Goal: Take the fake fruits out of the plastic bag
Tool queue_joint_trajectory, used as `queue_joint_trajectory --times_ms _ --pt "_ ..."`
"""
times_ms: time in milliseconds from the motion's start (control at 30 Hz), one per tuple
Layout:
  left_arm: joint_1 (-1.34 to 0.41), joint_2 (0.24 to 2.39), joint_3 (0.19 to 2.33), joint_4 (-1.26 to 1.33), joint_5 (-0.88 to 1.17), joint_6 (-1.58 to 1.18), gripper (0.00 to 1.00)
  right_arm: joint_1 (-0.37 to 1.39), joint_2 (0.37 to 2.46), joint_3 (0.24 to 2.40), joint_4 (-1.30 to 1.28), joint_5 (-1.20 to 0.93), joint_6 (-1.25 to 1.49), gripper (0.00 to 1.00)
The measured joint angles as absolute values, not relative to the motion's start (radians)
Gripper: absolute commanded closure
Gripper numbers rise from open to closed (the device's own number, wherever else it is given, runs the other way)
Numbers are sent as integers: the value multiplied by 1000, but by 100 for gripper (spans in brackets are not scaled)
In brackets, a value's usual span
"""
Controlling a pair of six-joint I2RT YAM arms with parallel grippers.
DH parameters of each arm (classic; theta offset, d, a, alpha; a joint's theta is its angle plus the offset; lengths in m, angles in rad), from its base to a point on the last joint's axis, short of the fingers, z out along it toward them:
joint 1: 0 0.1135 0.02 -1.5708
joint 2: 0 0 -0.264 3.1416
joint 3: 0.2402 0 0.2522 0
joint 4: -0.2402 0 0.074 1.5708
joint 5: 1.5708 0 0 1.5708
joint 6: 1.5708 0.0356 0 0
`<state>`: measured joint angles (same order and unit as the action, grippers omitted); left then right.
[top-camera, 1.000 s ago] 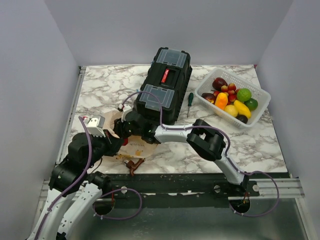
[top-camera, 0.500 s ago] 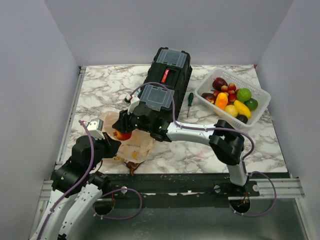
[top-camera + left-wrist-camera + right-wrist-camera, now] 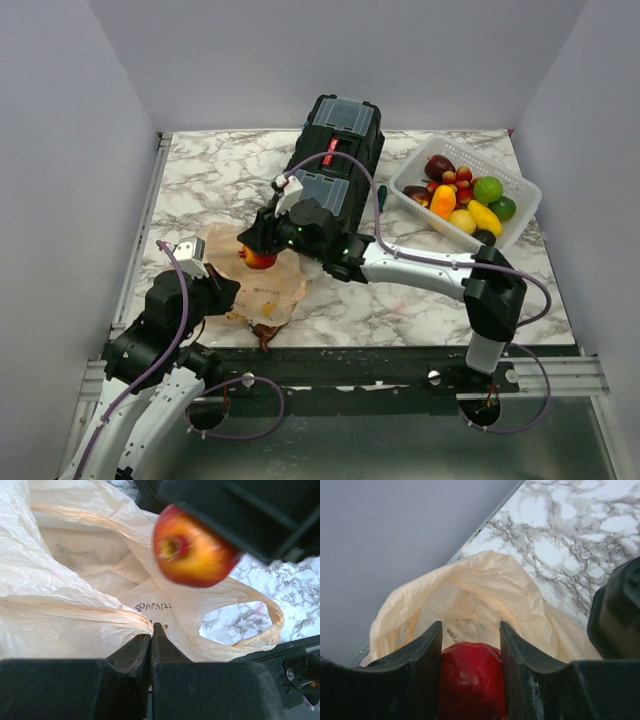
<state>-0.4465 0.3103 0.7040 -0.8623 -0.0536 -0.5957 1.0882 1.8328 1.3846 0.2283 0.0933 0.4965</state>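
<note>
The beige plastic bag (image 3: pixel 262 288) lies crumpled at the table's near left, its mouth gaping in the left wrist view (image 3: pixel 90 575) and in the right wrist view (image 3: pixel 470 595). My left gripper (image 3: pixel 151 630) is shut on a gathered fold of the bag near its front edge (image 3: pixel 205 290). My right gripper (image 3: pixel 258 250) is shut on a red-and-yellow fake fruit (image 3: pixel 260 259), held just above the bag's mouth. That fruit (image 3: pixel 470 680) fills the gap between the right fingers and hangs over the bag (image 3: pixel 192 547) in the left wrist view.
A black toolbox (image 3: pixel 330 170) stands just behind the right gripper. A white lattice basket (image 3: pixel 525 220) at the back right holds several fake fruits (image 3: pixel 470 200). A green-handled screwdriver (image 3: pixel 380 203) lies between toolbox and basket. A small brown object (image 3: pixel 268 330) lies at the front edge.
My right gripper has drawn up and back out of the bag with the red-and-yellow fruit, toward the toolbox. The left gripper has kept its hold on the bag.
</note>
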Motion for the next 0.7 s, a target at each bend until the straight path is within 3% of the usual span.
queue_joint_trajectory --times_ms 267,700 --pt "-447 310 704 -862 -54 -596 100 1012 1614 1290 196 159 476 99" --pt "-445 329 705 -816 -75 -572 100 665 1176 1042 44 300 430 99"
